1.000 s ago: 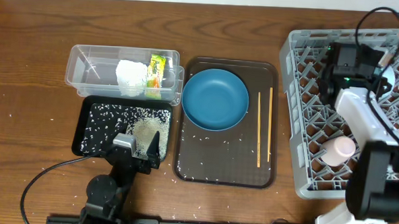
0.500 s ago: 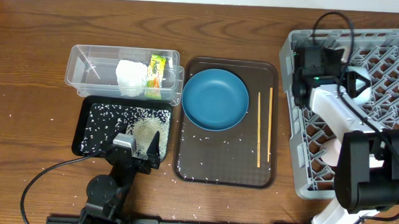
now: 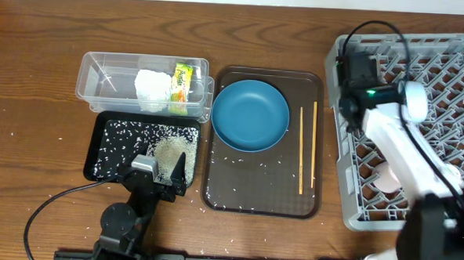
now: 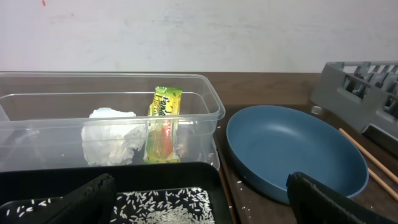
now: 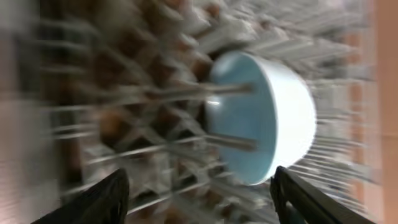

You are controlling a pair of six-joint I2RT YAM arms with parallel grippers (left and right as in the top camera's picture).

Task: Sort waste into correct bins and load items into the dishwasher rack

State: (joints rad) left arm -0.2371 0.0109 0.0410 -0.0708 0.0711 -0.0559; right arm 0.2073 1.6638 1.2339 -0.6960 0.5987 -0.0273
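Note:
My right gripper (image 3: 358, 73) hovers over the far left part of the grey dishwasher rack (image 3: 455, 61). In the blurred right wrist view it (image 5: 199, 199) is open, and the small light-blue dish (image 5: 267, 118) stands on edge among the rack tines just beyond the fingertips, apart from them. A pinkish cup (image 3: 387, 179) lies in the rack. The deep-blue bowl (image 3: 251, 115) and two chopsticks (image 3: 302, 149) rest on the brown tray (image 3: 260, 198). My left gripper (image 3: 163, 170) (image 4: 199, 208) is open and holds nothing, above the black tray (image 3: 106, 144) of rice (image 4: 161, 202).
The clear tub (image 3: 101, 81) behind the black tray holds the white tissue (image 3: 151, 90) and the yellow-green wrapper (image 3: 183, 85). Stray rice grains (image 3: 238, 162) dot the brown tray and the table near its front. The rack's corner (image 4: 360, 87) shows right of the bowl.
My right gripper has opened and let go of the light-blue dish in the rack. Its arm has swung left across the rack. The left arm has not moved.

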